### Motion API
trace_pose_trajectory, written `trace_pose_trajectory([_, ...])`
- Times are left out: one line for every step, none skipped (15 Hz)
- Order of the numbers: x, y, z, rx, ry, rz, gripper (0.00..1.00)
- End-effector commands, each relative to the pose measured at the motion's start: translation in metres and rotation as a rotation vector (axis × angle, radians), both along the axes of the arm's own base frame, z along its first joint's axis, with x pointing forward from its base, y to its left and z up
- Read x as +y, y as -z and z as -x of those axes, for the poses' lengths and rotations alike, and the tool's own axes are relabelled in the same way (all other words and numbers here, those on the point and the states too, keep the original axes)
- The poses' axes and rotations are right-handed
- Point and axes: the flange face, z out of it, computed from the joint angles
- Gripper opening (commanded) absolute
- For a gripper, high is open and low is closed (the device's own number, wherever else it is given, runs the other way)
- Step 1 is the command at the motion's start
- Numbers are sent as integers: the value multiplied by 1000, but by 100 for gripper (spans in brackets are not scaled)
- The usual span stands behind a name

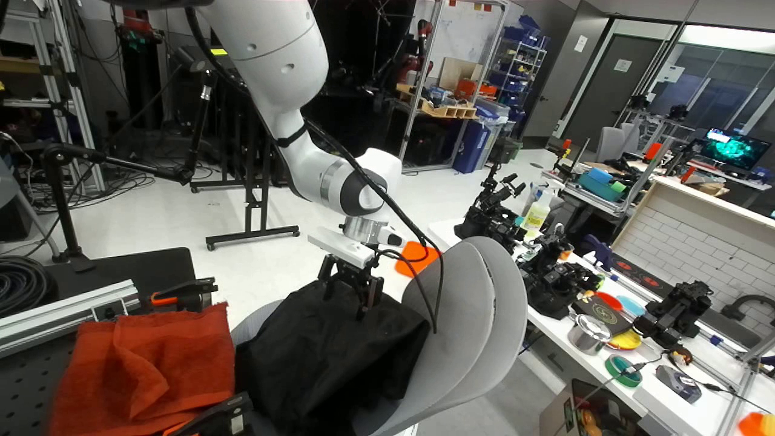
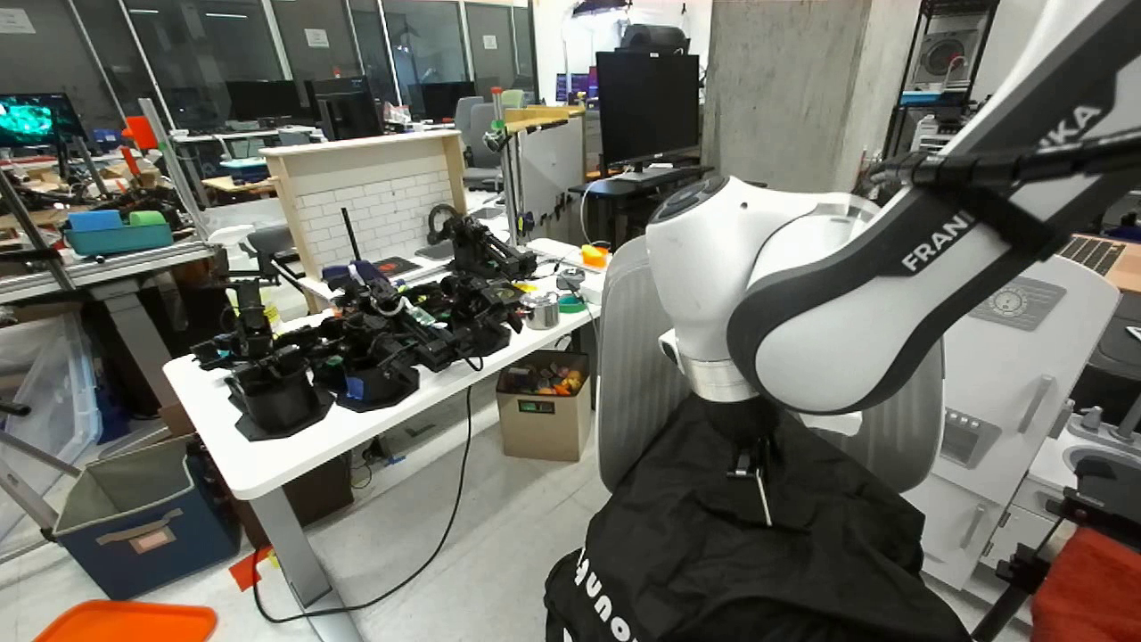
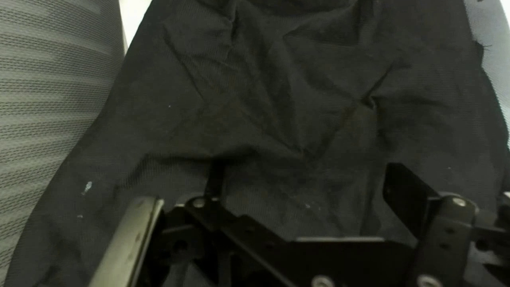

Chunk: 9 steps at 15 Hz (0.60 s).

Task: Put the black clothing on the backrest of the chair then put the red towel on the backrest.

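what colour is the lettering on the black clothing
White. The lettering on the black clothing shows best in an exterior view.

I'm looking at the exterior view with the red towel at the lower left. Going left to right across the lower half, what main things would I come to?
Red towel, black clothing, grey chair backrest, silver pot, green ring-shaped item.

Black table [image 1: 24, 387], on it a red towel [image 1: 148, 366], silver rail [image 1: 66, 318] and coil of black cable [image 1: 27, 287].
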Motion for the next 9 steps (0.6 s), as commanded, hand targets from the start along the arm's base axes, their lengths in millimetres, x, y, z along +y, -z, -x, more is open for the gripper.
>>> trace_pose_trajectory([-3, 23, -7, -7, -19, 44, 100])
trace_pose_trajectory([-3, 28, -7, -1, -20, 50, 100])
trace_pose_trajectory([-4, 32, -7, 1, -22, 54, 100])
trace_pose_trajectory([-4, 35, -8, 3, -24, 58, 96])
trace_pose_trajectory([-3, 37, -8, 2, -25, 60, 74])
trace_pose_trajectory([-3, 38, -9, 0, -27, 64, 71])
trace_pose_trajectory([-3, 38, -10, -3, -28, 68, 69])
trace_pose_trajectory([-3, 37, -11, -6, -28, 73, 62])
trace_pose_trajectory([-3, 37, -12, -10, -27, 76, 53])
